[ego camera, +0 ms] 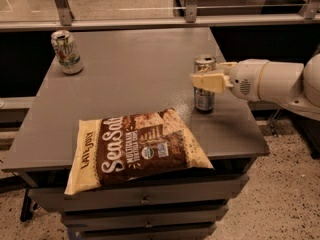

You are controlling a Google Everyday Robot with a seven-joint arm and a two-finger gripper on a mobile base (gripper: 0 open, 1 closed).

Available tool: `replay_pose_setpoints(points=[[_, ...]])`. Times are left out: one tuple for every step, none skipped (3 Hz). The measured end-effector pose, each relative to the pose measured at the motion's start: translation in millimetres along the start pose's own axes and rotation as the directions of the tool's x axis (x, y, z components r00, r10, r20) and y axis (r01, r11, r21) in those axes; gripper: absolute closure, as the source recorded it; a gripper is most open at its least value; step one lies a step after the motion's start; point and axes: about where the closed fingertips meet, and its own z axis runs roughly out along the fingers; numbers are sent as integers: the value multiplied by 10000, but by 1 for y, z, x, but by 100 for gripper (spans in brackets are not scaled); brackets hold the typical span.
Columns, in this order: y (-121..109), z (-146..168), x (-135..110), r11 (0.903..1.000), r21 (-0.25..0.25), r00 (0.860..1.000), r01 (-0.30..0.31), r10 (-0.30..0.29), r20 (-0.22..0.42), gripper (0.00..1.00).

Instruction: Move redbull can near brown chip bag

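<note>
One brown chip bag [140, 151] was laid flat at the lower centre of the table [135, 79]. Just beyond its upper right corner, right of centre, the redbull can [204, 100] was stood upright, with the gripper [202, 80] at its upper half, its fingers [215, 82] opening. A white-and-green can [66, 51] was seen upper left.

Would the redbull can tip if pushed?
Probably: the redbull can stands upright, tall and slim, and the gripper is at its upper half. Once down, its round body would likely roll.
</note>
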Motion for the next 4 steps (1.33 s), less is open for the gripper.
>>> replay_pose_setpoints(points=[[0,0,0,10000,-4,10000,-1,1,2,35],[10,4,5,9996,-284,9999,-75,79,140,13],[27,4,13,9982,-592,9995,-80,99,315,0],[27,4,13,9982,-592,9995,-78,97,315,0]])
